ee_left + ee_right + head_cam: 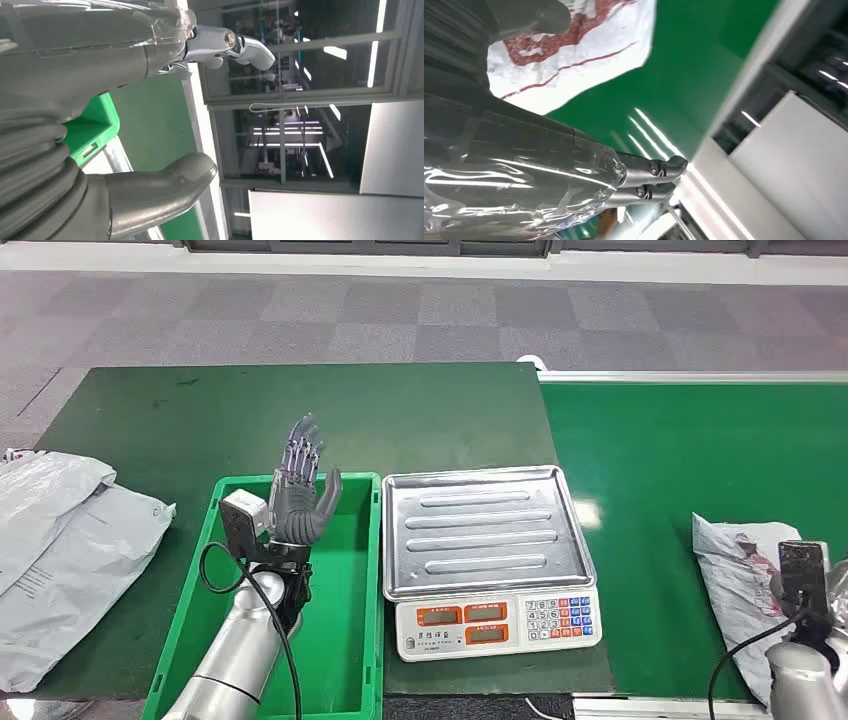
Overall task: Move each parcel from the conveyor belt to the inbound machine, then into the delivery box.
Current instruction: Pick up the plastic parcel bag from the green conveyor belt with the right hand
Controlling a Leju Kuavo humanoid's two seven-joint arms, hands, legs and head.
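A white and grey parcel bag [738, 580] with red print lies on the green conveyor belt [690, 470] at the right. My right hand [524, 150] is low at the belt's near right, right by this parcel [574, 60], fingers straight and thumb apart, holding nothing. My left hand [300, 495] is raised over the green delivery box [190, 610], fingers spread and pointing up, empty. The inbound machine [480, 530], a scale with a bare steel tray and red displays, stands between box and belt.
Grey parcel bags [60, 550] lie on the dark green table [300, 410] left of the box. A white rail [700, 376] borders the belt's far side. Grey carpet floor lies beyond the table.
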